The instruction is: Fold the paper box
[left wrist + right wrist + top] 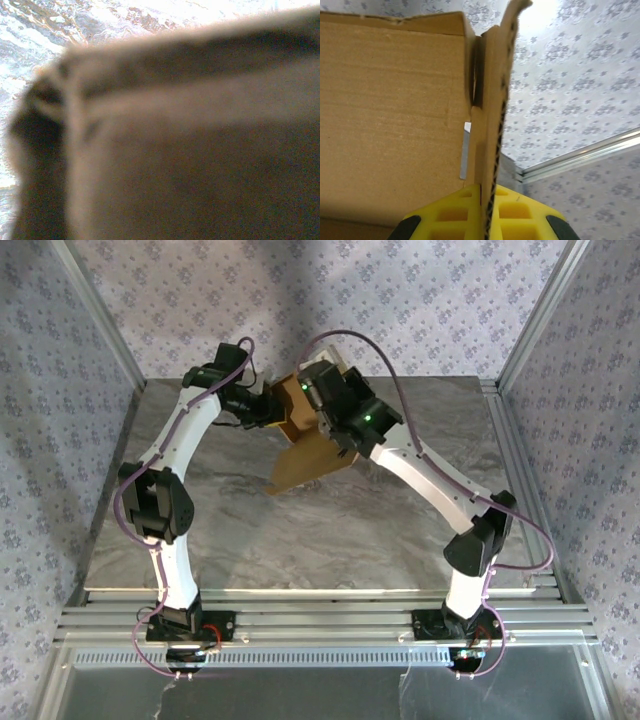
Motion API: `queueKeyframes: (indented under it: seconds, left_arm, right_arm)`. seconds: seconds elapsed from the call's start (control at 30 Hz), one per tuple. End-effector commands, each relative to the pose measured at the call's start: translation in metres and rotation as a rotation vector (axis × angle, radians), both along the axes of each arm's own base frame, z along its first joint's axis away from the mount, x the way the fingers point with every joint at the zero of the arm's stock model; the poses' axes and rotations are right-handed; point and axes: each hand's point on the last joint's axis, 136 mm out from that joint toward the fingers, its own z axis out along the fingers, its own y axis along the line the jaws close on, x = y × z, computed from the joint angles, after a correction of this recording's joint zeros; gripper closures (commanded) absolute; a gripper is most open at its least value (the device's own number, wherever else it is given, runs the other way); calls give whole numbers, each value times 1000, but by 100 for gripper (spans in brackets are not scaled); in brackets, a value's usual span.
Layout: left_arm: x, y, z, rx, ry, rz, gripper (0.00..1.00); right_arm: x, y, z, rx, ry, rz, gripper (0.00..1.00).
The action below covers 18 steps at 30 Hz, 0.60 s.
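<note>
Right gripper (487, 210) clamped on an upright wall of the paper box (305, 455), its corrugated edge pinched between the yellow pads (452, 216) (likely bracing that wall for a crease); left gripper (266, 406) closed at the box's left side, though you cannot tell whether it pinches card; the box, tan and unmarked, sits tilted over the table's (400, 530) far middle, one long flap sloping down.
</note>
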Motion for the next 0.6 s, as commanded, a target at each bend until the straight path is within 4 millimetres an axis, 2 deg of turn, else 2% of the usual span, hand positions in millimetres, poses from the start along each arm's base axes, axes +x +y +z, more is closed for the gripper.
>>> queueKeyframes:
  seconds: [0.0, 0.2, 0.27, 0.3, 0.4, 0.57]
  left_arm:
    - [-6, -8, 2, -3, 16, -31, 100]
    - [-8, -7, 4, 1, 23, -29, 100]
    - [-9, -7, 4, 4, 26, -25, 100]
    - [-9, -7, 4, 4, 26, -25, 100]
    - [-9, -8, 6, 2, 22, -24, 100]
    - [-10, -9, 7, 0, 21, -28, 100]
  right_arm:
    - [-1, -13, 21, -42, -81, -82, 94]
    - [-4, -27, 42, 174, -18, -6, 64]
    - [-5, -31, 48, 243, 5, 26, 59]
    - [-6, -31, 49, 260, 10, 38, 59]
    - [-4, -36, 43, 263, 37, 30, 72]
    - [-4, -49, 28, 242, 58, -36, 81]
